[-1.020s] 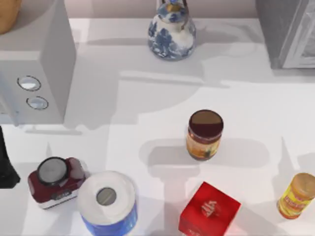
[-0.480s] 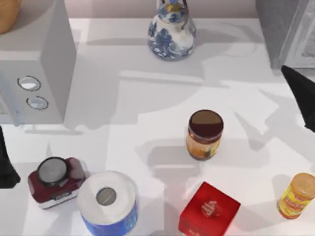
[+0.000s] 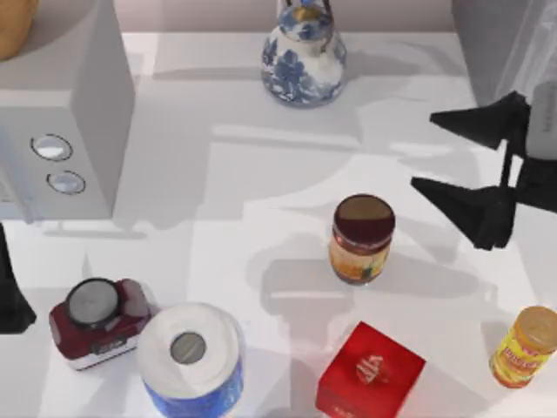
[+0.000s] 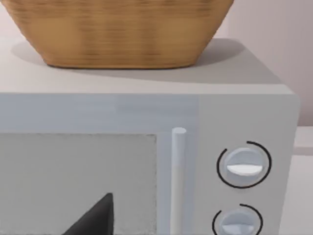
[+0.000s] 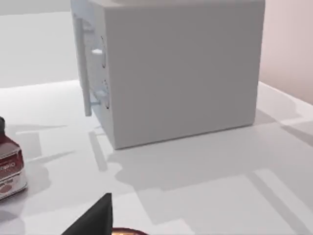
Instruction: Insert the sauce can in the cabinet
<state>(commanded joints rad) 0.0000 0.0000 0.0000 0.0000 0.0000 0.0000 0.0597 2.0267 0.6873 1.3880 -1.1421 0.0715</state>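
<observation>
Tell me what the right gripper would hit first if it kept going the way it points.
Probably the sauce can. In the top view the open right gripper points toward the table's left, with the can slightly off that line, so height decides whether it touches or passes above.

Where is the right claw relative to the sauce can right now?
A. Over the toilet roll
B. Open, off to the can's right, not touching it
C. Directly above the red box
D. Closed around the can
B. In the top view the right claw has its fingers spread and sits toward the table's right side, with bare table between it and the can.
</observation>
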